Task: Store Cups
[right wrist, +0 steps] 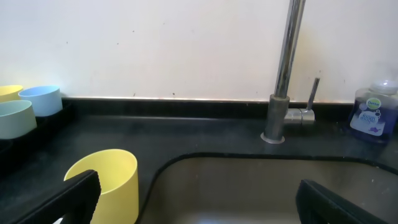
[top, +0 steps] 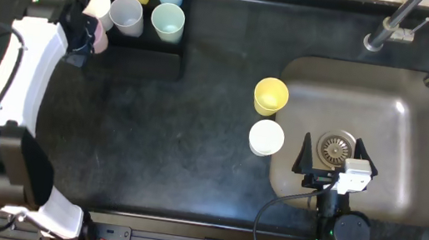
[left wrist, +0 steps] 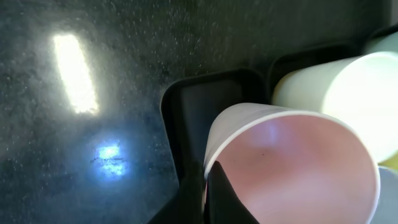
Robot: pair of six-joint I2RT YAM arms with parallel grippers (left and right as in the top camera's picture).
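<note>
While my left jaws pinch the rim of a pink cup (left wrist: 292, 168), it tilts over the end slot of the black tray (left wrist: 199, 106), just beside a pale cup (left wrist: 336, 93) stored there. My right jaws hang spread over the sink (top: 418, 107). A yellow cup (top: 270, 96) and a white cup (top: 266, 137) stand on the bench (top: 193, 151) at the sink's left edge. The blue soap bottle (right wrist: 374, 112) has a label too small to read.

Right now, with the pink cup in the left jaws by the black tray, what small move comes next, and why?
Probably lower the pink cup straight down into the empty tray compartment. The left jaws grip its rim, one inside the cup. It appears to hang over that open slot, and the neighbouring slot already holds a pale cup.
</note>
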